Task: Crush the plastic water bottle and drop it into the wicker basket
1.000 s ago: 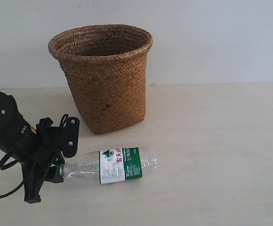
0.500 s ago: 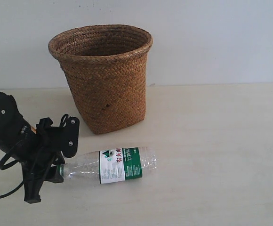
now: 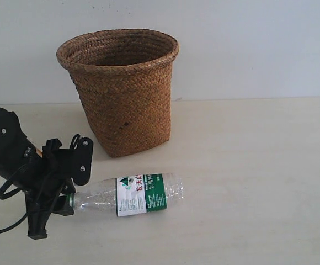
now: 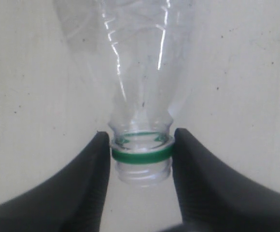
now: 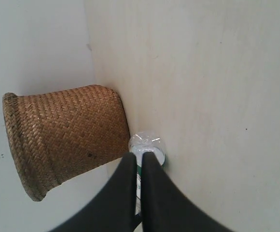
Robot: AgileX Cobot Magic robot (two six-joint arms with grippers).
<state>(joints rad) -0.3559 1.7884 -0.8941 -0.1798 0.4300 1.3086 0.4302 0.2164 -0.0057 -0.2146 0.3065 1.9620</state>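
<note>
The plastic water bottle (image 3: 132,194) lies on its side on the pale table, in front of the upright wicker basket (image 3: 124,94). Its neck points left into my left gripper (image 3: 69,201). In the left wrist view the two black fingers press on either side of the green neck ring, so the left gripper (image 4: 141,134) is shut on the bottle (image 4: 130,58). No cap shows on the open neck. My right gripper (image 5: 139,155) is shut with nothing in it. It hangs well away from the bottle's base (image 5: 149,142) and the basket (image 5: 67,135), and is out of the exterior view.
The table (image 3: 259,165) runs back to a white wall behind the basket. The left arm's black links and cables (image 3: 16,165) fill the near left corner.
</note>
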